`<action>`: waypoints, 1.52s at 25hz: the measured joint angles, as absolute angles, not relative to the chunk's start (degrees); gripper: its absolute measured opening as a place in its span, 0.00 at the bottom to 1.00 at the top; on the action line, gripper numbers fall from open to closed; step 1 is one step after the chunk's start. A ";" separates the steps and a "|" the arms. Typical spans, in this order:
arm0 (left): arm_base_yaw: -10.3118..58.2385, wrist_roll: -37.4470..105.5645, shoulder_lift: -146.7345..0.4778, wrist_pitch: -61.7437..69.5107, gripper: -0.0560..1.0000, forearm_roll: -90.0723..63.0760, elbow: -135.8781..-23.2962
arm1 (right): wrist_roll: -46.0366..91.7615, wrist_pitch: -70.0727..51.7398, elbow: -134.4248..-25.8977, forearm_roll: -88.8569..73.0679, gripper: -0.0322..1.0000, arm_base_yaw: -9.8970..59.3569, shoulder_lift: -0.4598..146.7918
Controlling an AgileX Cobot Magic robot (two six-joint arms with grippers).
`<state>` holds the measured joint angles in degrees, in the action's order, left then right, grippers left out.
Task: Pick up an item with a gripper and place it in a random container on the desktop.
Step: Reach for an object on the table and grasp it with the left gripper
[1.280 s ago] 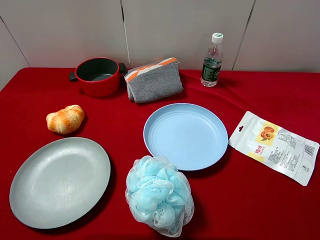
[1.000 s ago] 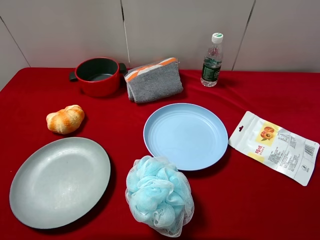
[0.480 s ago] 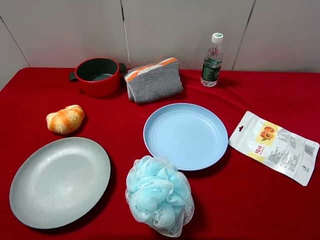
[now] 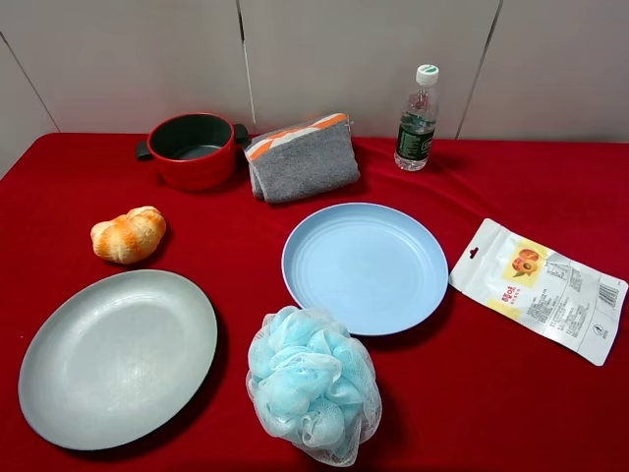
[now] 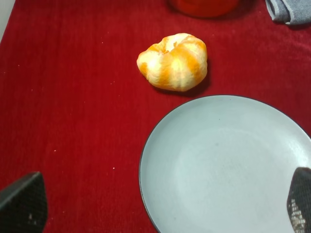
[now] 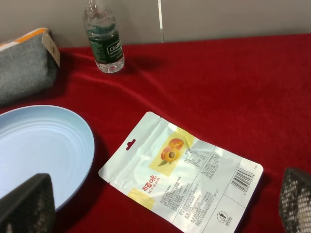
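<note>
The light blue and white mesh bath pouf (image 4: 313,383) lies on the red cloth desktop (image 4: 491,393) near the front edge. It sits just in front of the round light blue plate (image 4: 365,266), which is empty. The plate's edge also shows in the right wrist view (image 6: 39,150). Neither arm shows in the exterior high view. My left gripper (image 5: 160,204) is open and empty, its fingertips (image 5: 22,204) wide apart. My right gripper (image 6: 160,201) is open and empty, with fingertips (image 6: 26,204) wide apart. The pouf shows in neither wrist view.
A larger grey-green plate (image 4: 118,356) lies front left, with a golden bread roll (image 4: 128,235) behind it. A red pot (image 4: 192,149), a grey towel (image 4: 301,157) and a water bottle (image 4: 417,118) stand along the back. A snack packet (image 4: 539,288) lies at the right.
</note>
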<state>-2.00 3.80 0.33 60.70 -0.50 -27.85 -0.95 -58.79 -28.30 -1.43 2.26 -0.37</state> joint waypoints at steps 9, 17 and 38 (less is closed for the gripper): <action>-2.00 3.80 0.33 60.70 1.00 -0.50 -28.01 | -0.95 -58.79 -28.30 -1.43 0.70 2.26 -0.37; -2.00 8.26 -7.32 60.77 1.00 -0.50 -36.26 | -0.95 -58.79 -28.30 -1.44 0.70 2.26 -0.37; -0.13 23.10 -43.57 62.85 1.00 -17.88 -49.88 | -0.95 -58.79 -28.30 -1.44 0.70 2.26 -0.37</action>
